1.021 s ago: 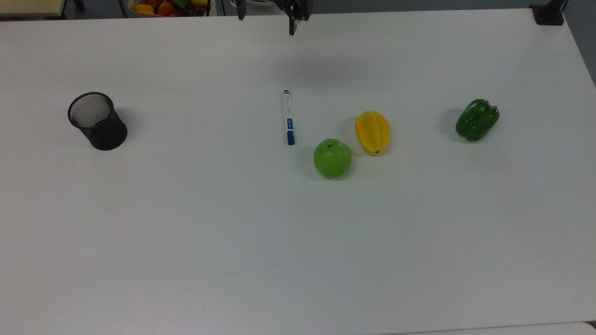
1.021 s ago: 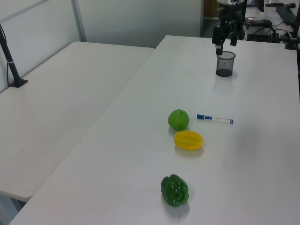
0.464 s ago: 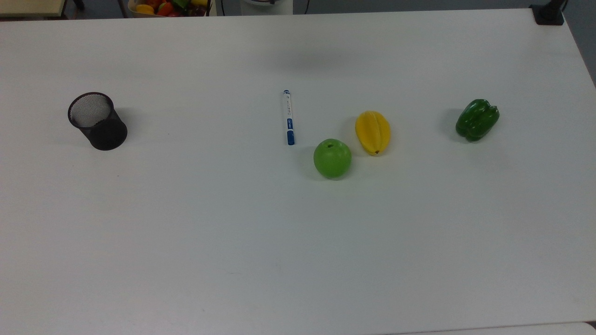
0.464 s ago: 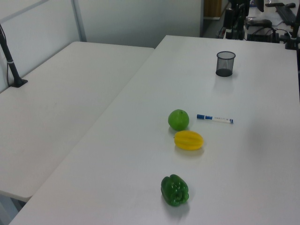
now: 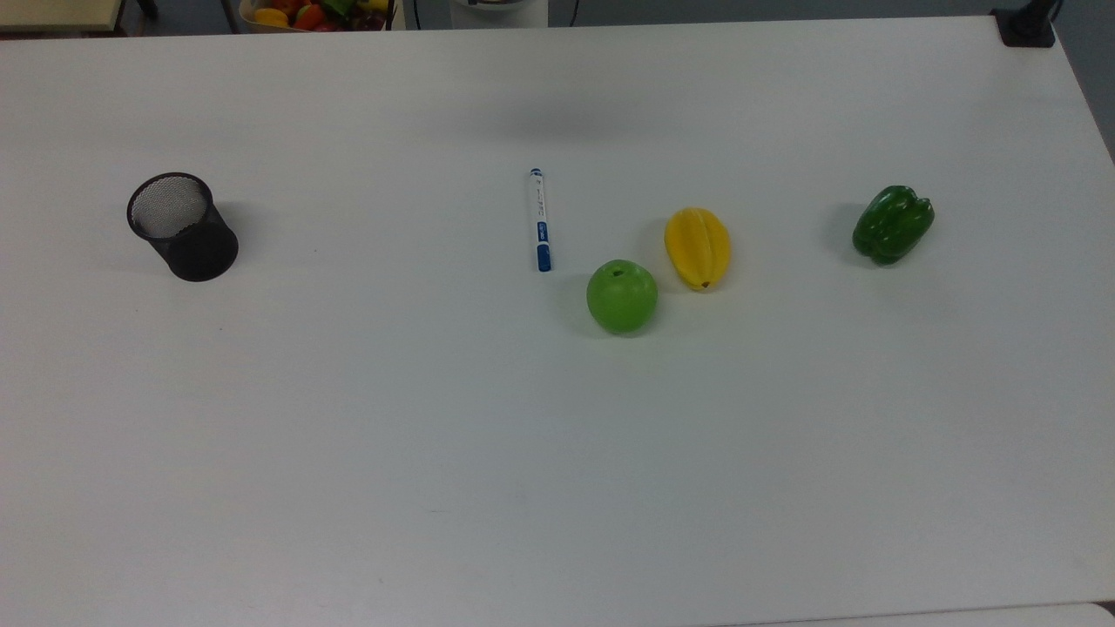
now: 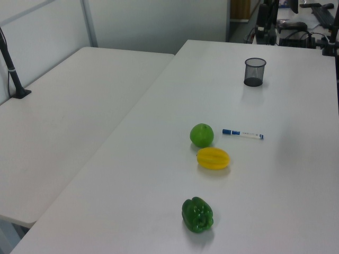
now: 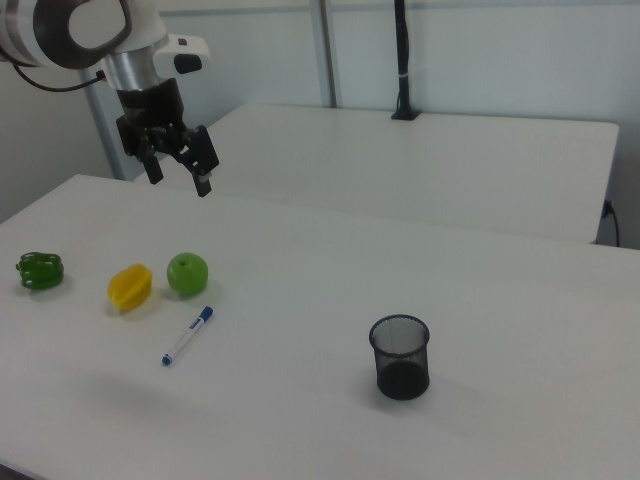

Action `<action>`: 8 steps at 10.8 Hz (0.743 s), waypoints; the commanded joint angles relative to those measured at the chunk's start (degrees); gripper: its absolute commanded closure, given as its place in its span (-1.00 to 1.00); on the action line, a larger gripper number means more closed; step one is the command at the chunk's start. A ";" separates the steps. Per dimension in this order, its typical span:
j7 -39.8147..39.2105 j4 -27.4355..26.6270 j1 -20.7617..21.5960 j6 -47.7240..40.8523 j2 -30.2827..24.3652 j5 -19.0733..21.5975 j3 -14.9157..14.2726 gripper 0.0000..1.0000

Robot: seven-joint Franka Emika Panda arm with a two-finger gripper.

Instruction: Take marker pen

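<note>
The marker pen (image 5: 540,219), a slim white barrel with a blue cap and small blue end tip, is seen lying flat on the white table (image 5: 435,453), untouched. In the top view its capped end is just beside the round green apple (image 5: 621,296), apart but close; the ribbed yellow starfruit (image 5: 697,247) lies near on the top view's right, the dark green bell pepper (image 5: 893,224) well apart beyond it. A black mesh pen cup (image 5: 182,225) stands upright well off on the top view's left.

The black two-finger gripper (image 7: 177,167) is held high above the table in the right view, well apart from the pen, with its fingers spread apart and nothing between them. Exact alignment over the pen is hard to judge from this angle.

Risks, as judged: a descent toward the capped end could knock the apple and set it rolling. The round barrel could be rolled or spun away if the fingers close along its length rather than across it. A grasp near either end could let the pen tilt and slip when lifted.
</note>
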 commanded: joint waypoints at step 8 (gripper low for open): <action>-5.43 -0.40 1.56 2.09 0.29 0.95 -1.42 -1.00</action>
